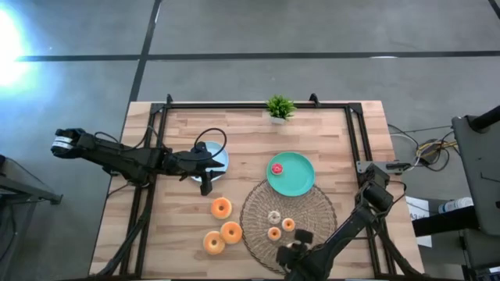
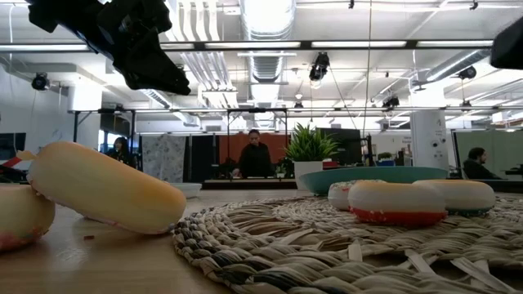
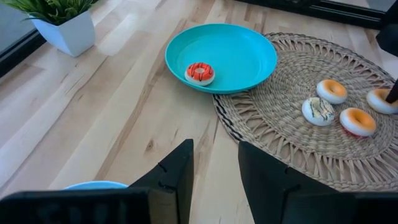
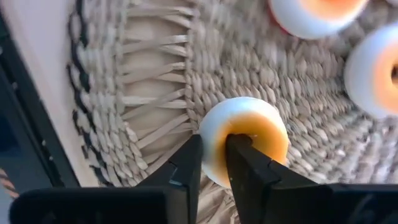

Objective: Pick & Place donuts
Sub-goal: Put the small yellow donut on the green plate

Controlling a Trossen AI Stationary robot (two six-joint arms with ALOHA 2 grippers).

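Fingers point(image 4: 186, 168) of the right hand point(image 4: 213, 163) pinch one wall of a small donut point(image 4: 244, 138) on the mat point(image 4: 161, 81), one finger in its hole. Such a thin, off-centre grip could let it twist out. Left hand point(image 3: 214, 171) hangs released over the table point(image 3: 124, 124).

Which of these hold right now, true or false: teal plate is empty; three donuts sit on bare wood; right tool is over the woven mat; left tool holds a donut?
1. The teal plate is empty. False: one red-iced donut lies on it.
2. Three donuts sit on bare wood beside the woven mat. True.
3. The right tool is over the woven mat, at a white-rimmed donut. True.
4. The left tool holds a donut. False: nothing sits between its fingers.
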